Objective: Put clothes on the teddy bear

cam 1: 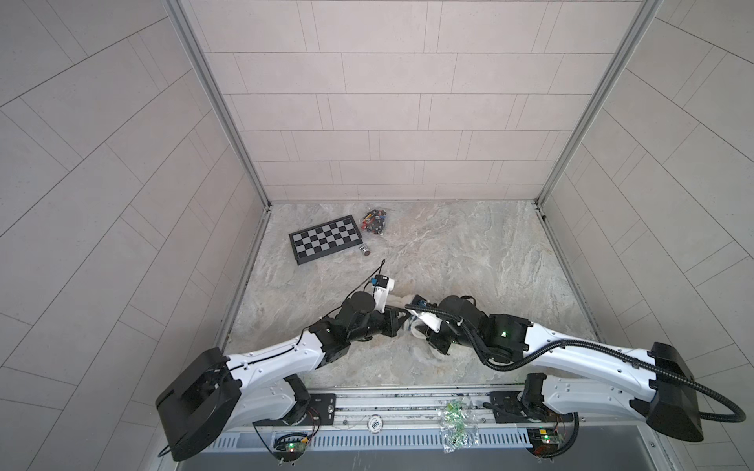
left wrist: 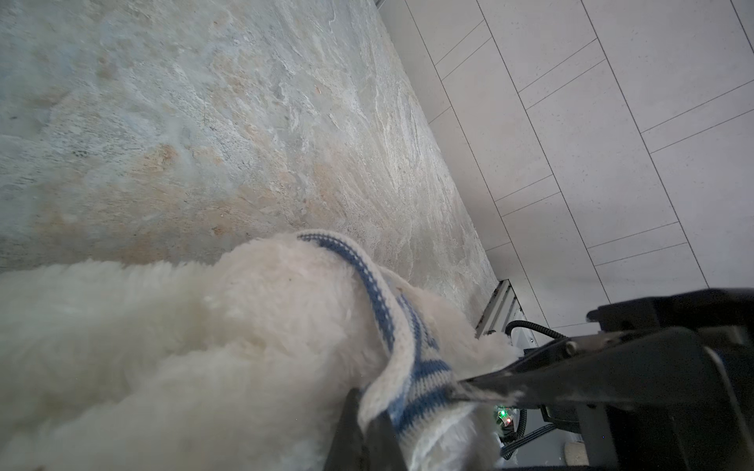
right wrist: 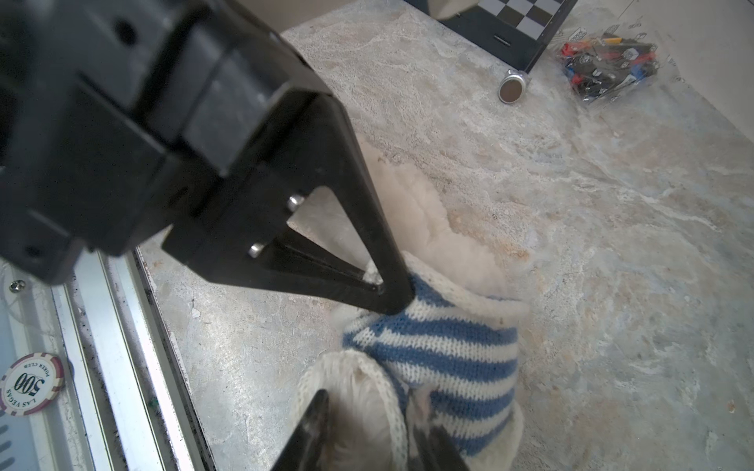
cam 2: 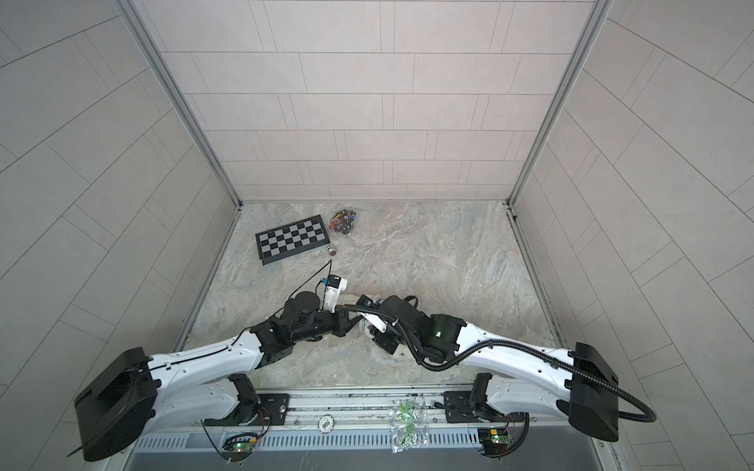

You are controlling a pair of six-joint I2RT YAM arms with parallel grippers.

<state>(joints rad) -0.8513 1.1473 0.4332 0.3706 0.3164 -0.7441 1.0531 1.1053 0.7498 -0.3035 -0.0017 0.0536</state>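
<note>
The white fluffy teddy bear (left wrist: 171, 338) lies on the stone table near the front, mostly hidden under both grippers in both top views, with only bits of fur (cam 1: 420, 328) showing. A blue-and-white striped shirt (right wrist: 440, 350) is round its body. My left gripper (left wrist: 369, 401) is shut on the shirt's edge, and its tip (right wrist: 393, 299) shows pressed into the knit. My right gripper (right wrist: 371, 424) is open at the shirt's white sleeve cuff (right wrist: 391, 391): one finger is inside the opening against the fur, the other outside it.
A folded chessboard (cam 1: 324, 238), a clear bag of small coloured parts (cam 1: 375, 221) and a small metal cylinder (cam 1: 366, 250) lie at the back left. A poker chip (right wrist: 30, 383) and a bag of green bits (cam 1: 455, 424) rest on the front rail. Tiled walls enclose three sides.
</note>
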